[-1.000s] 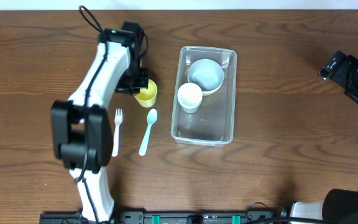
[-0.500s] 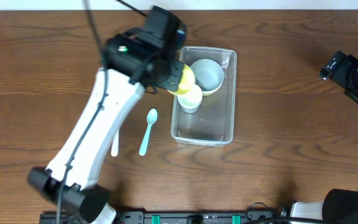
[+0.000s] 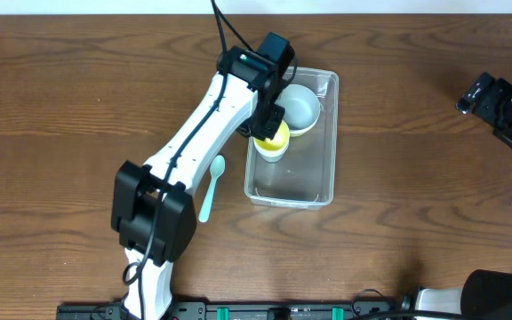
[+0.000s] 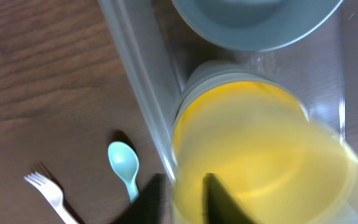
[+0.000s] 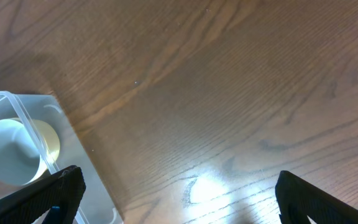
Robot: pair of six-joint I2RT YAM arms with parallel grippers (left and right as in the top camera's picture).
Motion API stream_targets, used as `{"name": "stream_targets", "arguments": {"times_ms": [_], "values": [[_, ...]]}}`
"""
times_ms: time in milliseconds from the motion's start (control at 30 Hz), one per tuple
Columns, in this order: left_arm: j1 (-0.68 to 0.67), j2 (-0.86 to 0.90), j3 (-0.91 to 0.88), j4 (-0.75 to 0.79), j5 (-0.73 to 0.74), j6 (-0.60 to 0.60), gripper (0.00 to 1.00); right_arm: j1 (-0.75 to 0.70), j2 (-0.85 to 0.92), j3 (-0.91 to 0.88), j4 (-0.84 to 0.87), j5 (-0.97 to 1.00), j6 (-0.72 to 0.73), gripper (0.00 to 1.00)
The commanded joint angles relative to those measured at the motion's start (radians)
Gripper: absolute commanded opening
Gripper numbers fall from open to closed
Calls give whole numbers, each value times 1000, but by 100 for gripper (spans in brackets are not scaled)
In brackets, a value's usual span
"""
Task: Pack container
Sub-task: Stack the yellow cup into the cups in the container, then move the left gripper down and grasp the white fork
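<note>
My left fingers (image 3: 269, 120) are opening around the wall of the yellow cup (image 3: 275, 135) (one inside, one outside) and letting it go into the white cup (image 3: 268, 153). That cup stands in the container (image 3: 297, 176), mid-worktop (image 3: 398, 222), next to a bowl (image 3: 298, 107). A spoon (image 3: 212, 182) and a fork (image 4: 48, 193) lie just outside the container. My right fingers (image 3: 480, 96) are spread wide, holding nothing, well apart from it.

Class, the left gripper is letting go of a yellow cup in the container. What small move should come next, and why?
Probably finish opening, then lift the gripper clear. The left gripper is opening to let go of the yellow cup, which already sits nested in the white cup inside the container.
</note>
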Motion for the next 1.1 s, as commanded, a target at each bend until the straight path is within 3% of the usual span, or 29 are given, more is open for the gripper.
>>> {"name": "stream_targets", "arguments": {"times_ms": [0, 133, 167, 467, 600, 700, 833, 1067], "values": [[6, -3, 11, 0, -50, 3, 60, -3, 3, 0, 2, 4, -3, 99], [14, -59, 64, -21, -59, -4, 92, -3, 3, 0, 2, 3, -3, 99], [19, -85, 85, -33, -59, -4, 94, -3, 3, 0, 2, 4, -3, 99], [155, -314, 107, -160, -62, -75, 95, -3, 3, 0, 2, 4, -3, 99], [269, -332, 91, -301, -62, -89, 95, -3, 3, 0, 2, 3, -3, 99], [339, -332, 2, -310, -62, -87, 95, -3, 3, 0, 2, 3, -3, 99], [398, -332, -194, -217, -62, -36, 95, -3, 3, 0, 2, 3, -3, 99], [457, -330, -616, 184, -62, 10, 95, -3, 3, 0, 2, 3, -3, 99]]}}
